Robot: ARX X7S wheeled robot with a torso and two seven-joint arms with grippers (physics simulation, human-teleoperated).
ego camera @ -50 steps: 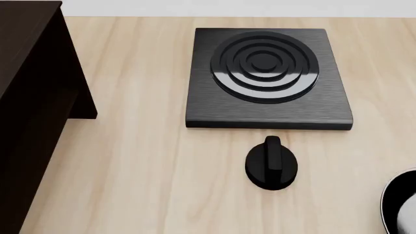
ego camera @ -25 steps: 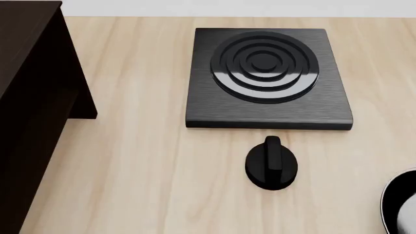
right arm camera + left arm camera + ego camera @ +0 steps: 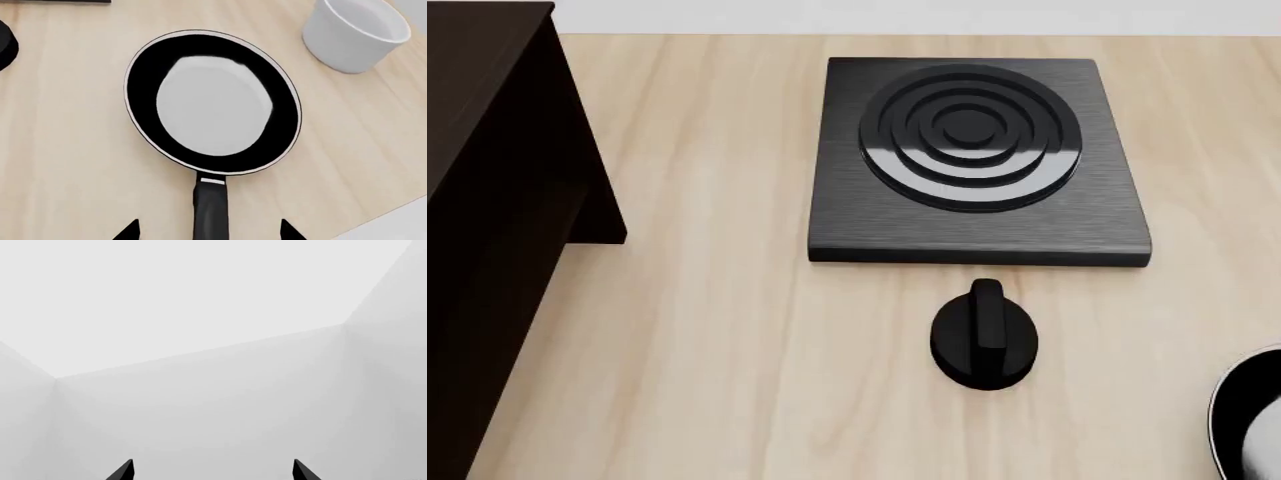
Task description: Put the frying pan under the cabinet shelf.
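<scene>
text: you have nothing to read | labels, brands, numbers, signs: none legible in your head or wrist views | surfaces you see are all unmarked

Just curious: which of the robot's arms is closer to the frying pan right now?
Right. Its tool is open astride the frying pan handle; the left tool faces only blank walls.

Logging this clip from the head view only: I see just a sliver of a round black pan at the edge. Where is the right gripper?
Observer: The right gripper is open, untouching, above the round black silver-rimmed frying pan's long black handle, which runs between its fingertips.
Operator: Anything near the pan?
Observer: A round white cup stands beside it, apart.
Operator: And the left gripper?
Observer: Open, facing only pale walls.
</scene>
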